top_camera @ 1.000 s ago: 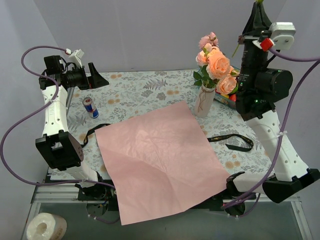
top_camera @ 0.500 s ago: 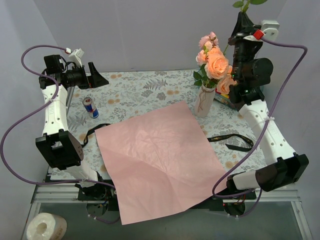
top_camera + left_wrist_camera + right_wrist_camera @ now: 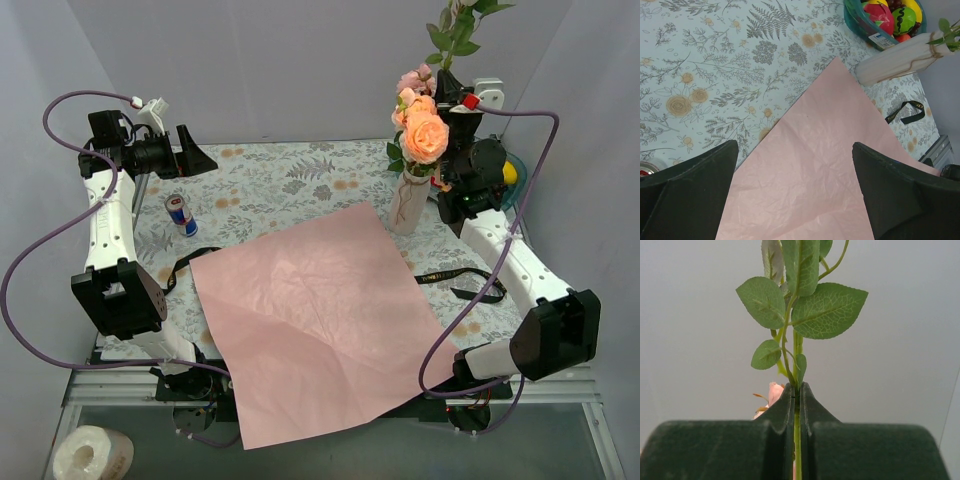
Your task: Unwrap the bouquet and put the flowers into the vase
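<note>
The white ribbed vase (image 3: 407,202) stands at the back right and holds pink and peach flowers (image 3: 422,128). Just right of those blooms, my right gripper (image 3: 447,78) points upward, shut on a thin green flower stem (image 3: 797,430). The stem's leaves (image 3: 455,30) rise above the fingers, and a pink bloom (image 3: 774,392) peeks out behind them. The bouquet's pink paper (image 3: 320,310) lies flat and open on the table. My left gripper (image 3: 192,150) is held high at the back left, open, with nothing between its fingers (image 3: 695,175). It looks down on the paper (image 3: 825,165) and the vase (image 3: 895,62).
A black ribbon (image 3: 468,282) lies right of the paper, and another piece (image 3: 185,262) lies at its left edge. A red-blue can (image 3: 180,213) stands at the left. A teal fruit bowl (image 3: 856,21) sits behind the vase. The paper overhangs the table's near edge.
My right arm has swung left and down toward the vase with the stem still gripped, and its leaves now show above the blooms. The left arm has not moved.
</note>
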